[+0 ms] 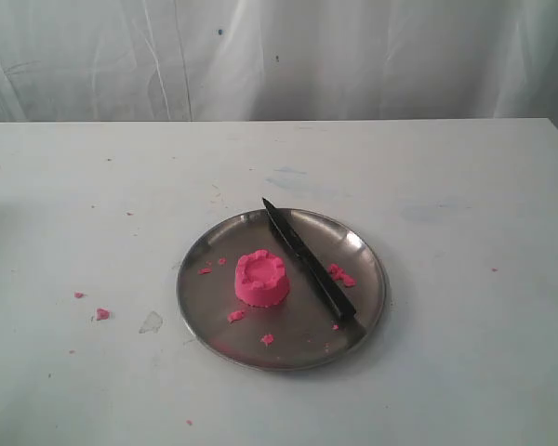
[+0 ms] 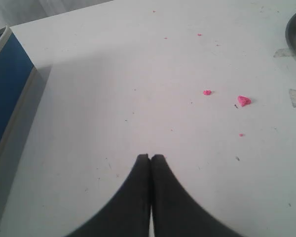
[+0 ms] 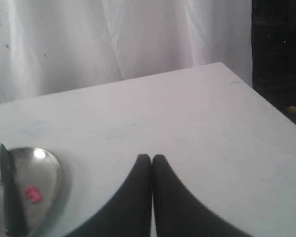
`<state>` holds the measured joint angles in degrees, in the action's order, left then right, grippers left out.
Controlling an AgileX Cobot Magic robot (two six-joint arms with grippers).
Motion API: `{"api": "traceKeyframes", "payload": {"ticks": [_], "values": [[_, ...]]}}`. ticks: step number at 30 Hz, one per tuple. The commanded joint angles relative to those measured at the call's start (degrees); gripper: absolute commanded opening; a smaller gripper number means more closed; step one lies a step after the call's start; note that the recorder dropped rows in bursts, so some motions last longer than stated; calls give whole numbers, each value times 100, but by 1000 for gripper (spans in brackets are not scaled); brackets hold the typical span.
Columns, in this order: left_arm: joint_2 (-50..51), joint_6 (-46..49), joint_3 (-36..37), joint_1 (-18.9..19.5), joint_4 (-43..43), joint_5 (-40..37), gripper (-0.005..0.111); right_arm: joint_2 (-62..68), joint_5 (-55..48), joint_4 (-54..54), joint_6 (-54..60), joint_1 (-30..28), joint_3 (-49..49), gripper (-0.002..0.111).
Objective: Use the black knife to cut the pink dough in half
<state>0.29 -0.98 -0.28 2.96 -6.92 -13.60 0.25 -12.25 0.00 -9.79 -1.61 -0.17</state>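
The pink dough [image 1: 261, 278], a round lump with a notched rim, sits whole near the middle of the steel plate [image 1: 200, 279]. The black knife [image 1: 309, 263] lies across the plate just right of the dough, its point toward the far rim and its handle over the near right rim. In the right wrist view the knife [image 3: 11, 195] shows on the plate [image 3: 52, 173] beside a pink bit. My left gripper [image 2: 151, 157] is shut over bare table, left of the plate. My right gripper [image 3: 151, 157] is shut and empty, right of the plate. Neither gripper appears in the exterior view.
Pink crumbs [image 1: 102, 314] lie on the white table left of the plate, and a few small ones [image 1: 340, 274] lie on it. A blue and white object [image 2: 5, 86] stands beside the left gripper. A white curtain [image 1: 279, 56] hangs behind; the table's corner [image 3: 222, 64] is near the right gripper.
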Motion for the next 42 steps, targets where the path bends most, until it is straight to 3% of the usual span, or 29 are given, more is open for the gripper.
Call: {"api": "traceKeyframes", "payload": {"ticks": [1,6,8,12,14,16,19,22,24,28,36,39,42], "values": [[-29,-23,28,-30,42,22,0,-25,363,798,-752,-12,17,0],[-29,-23,28,-30,42,22,0,-25,1147,1061,-1493,-12,17,0],[-29,-23,28,-30,42,22,0,-25,2030,1061,-1493,-12,17,0],[-29,-23,28,-30,42,22,0,-25,4586,1061,-2593,-12,17,0],[-29,-23,28,-30,42,22,0,-25,6549,1061,-3429,-12,17,0],[-29,-23,28,-30,42,22,0,-25,7335,1106,-3571,-12,-361,0],[-29,-23,28,-30,42,22,0,-25,6596,314,-2942,-12,-1324,0],[-29,-23,28,-30,42,22,0,185,3830,-1729,-101,-12,-2341,0],[-29,-23,28,-30,42,22,0,653,3180,-1779,599,-12,-2407,0],[-29,-23,28,-30,42,22,0,1791,2890,-1658,1393,-12,-2364,0],[-29,-23,28,-30,42,22,0,4395,4528,-1669,661,-12,-2438,0],[-29,-23,28,-30,42,22,0,5234,3534,-2287,-529,-12,-2782,0],[-29,-23,28,-30,42,22,0,5988,1934,-4007,-2294,188,-3492,0]]}}
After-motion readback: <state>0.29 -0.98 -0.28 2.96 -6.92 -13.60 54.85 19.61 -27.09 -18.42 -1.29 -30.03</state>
